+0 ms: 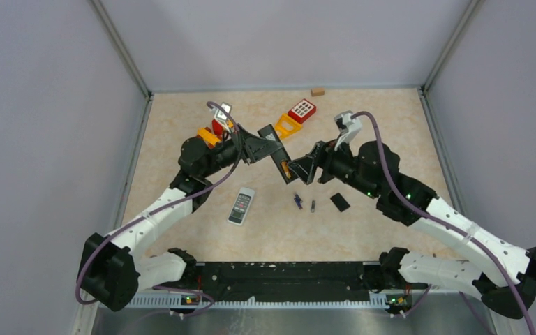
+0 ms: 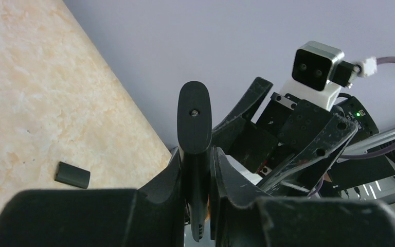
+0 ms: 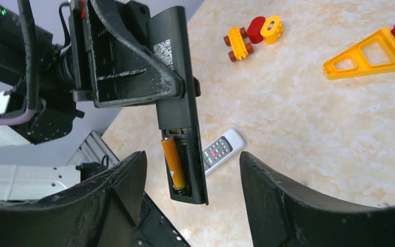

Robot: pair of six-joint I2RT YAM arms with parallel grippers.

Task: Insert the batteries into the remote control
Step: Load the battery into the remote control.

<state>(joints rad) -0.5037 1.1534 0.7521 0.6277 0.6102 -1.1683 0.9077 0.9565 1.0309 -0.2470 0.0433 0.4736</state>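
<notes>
1. The black remote point(image 3: 175, 62) is long and slim, its back showing. The left pincer point(image 1: 257, 147) is clamped on it and holds it above the table point(image 1: 377, 132).
2. Its open battery compartment point(image 3: 187, 154) holds the orange-brown battery point(image 3: 174, 164), lying lengthwise in one slot.
3. The purplish-blue battery point(image 1: 298, 202) and the dark grey battery point(image 1: 313, 206) lie near each other on the table, beside a small black flat piece point(image 1: 340, 202).
4. The right pincer point(image 3: 191, 159) is opening by the remote's compartment end and grips nothing.

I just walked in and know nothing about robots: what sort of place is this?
Probably a robotics lab test cell. Plain grey panels wall in a table, a left arm and a right arm are bolted at its edge, and a red toy block and a white remote lie about as props.
</notes>
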